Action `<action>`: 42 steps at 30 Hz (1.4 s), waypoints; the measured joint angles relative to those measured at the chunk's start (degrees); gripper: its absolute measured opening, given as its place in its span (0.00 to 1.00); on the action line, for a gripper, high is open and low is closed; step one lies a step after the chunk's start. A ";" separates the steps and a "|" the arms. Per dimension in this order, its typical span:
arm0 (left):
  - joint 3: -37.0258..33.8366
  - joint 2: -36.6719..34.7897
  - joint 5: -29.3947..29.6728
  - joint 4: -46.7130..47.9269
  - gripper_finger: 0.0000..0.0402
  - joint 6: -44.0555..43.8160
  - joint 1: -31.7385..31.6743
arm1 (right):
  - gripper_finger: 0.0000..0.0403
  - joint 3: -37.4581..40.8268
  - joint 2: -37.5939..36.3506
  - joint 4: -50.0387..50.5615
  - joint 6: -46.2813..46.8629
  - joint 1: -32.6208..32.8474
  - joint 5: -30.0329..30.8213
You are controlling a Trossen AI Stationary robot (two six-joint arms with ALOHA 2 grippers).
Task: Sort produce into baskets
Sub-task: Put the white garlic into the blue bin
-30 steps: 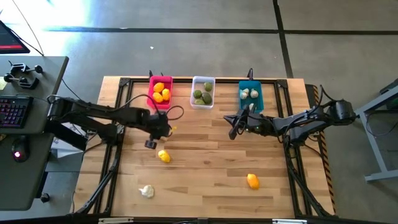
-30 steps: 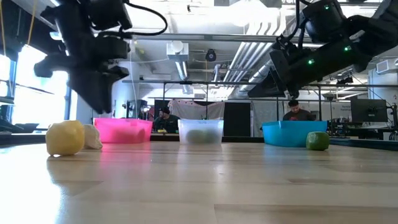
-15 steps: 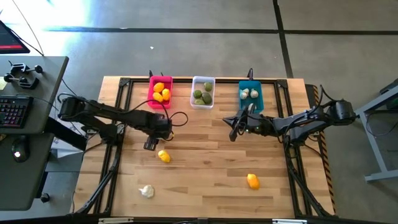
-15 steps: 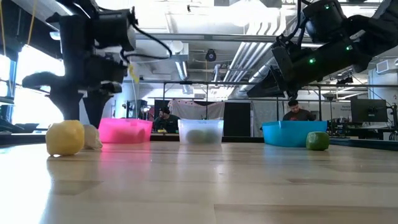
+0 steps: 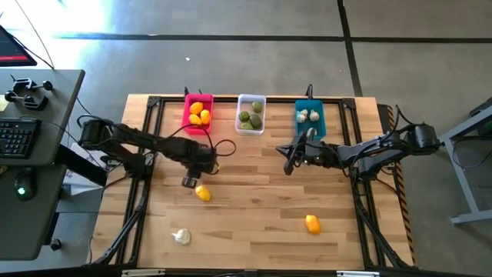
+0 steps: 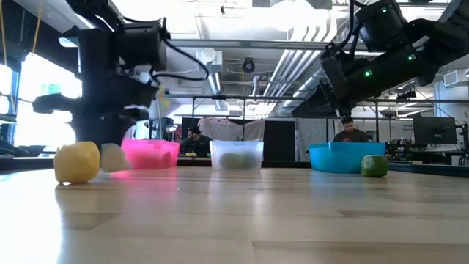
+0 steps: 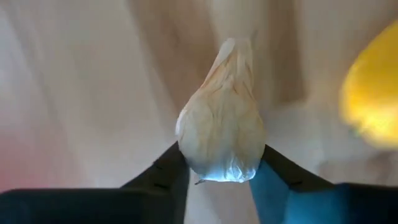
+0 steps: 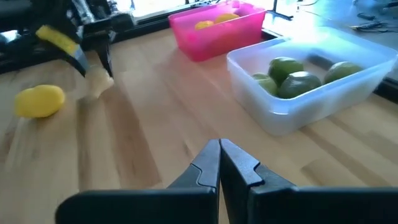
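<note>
Table (image 5: pixel 254 208): pale slatted wood, smooth, faint grain.
Bins along the far edge: glossy pink plastic bin (image 5: pixel 197 114) with lemons, translucent white plastic bin (image 5: pixel 250 113) with limes, teal plastic bin (image 5: pixel 310 115) with garlic.
Left pincer (image 7: pixel 219 167): clamped on a knobbly off-white papery garlic bulb (image 7: pixel 221 134) with a tapered tip, low beside a waxy yellow lemon (image 5: pixel 202 193).
Right pincer (image 8: pixel 220 163): together, idle mid-table.
Handling note, a judgement: lift straight, grip gently, carry to the teal bin.
</note>
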State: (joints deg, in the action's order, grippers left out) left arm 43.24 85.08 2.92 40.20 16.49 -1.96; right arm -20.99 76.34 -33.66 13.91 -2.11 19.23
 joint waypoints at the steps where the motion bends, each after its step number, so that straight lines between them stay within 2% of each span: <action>1: 0.00 -0.18 -1.87 -1.60 0.25 -0.52 -0.48 | 0.00 0.00 0.00 -0.08 0.00 0.00 -1.03; 5: 0.00 -0.70 -9.64 -10.35 0.16 -2.88 -3.60 | 0.00 0.02 0.00 -1.23 -0.45 0.28 -7.66; 9: 0.00 -0.37 -21.11 -25.02 0.16 -8.43 -7.58 | 0.04 0.02 0.00 -5.04 -2.32 1.95 -7.92; 14: 0.02 0.15 -34.28 -46.78 0.17 -18.45 -11.74 | 0.19 0.01 -0.04 -15.22 -6.04 4.39 -7.98; 17: 0.04 0.35 -38.84 -57.10 0.17 -24.21 -13.02 | 0.31 -1.01 -0.04 -19.16 -7.88 5.42 -8.21; 21: 0.04 0.35 -41.36 -66.71 0.16 -27.90 -12.93 | 0.44 -4.90 -0.04 -18.76 -10.54 6.01 -8.42; 26: 0.04 0.35 -41.43 -71.02 0.16 -28.43 -12.53 | 0.53 -9.70 -0.04 -18.09 -13.03 5.99 -8.56; 32: 0.05 0.35 -41.20 -77.26 0.16 -30.41 -12.50 | 0.54 -13.61 0.30 -17.72 -16.75 5.97 -9.77; 36: 1.57 0.35 -41.19 -77.38 0.16 -31.44 -12.50 | 0.52 -16.78 1.15 -16.27 -17.42 5.47 -13.81; 42: 4.42 0.35 -41.24 -77.39 0.16 -30.47 -12.17 | 0.49 -22.29 3.97 -11.15 -18.74 4.83 -14.99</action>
State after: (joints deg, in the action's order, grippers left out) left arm 47.67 85.43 -38.32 -37.19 -13.98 -14.13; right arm -43.28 80.30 -44.81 -4.82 2.72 4.24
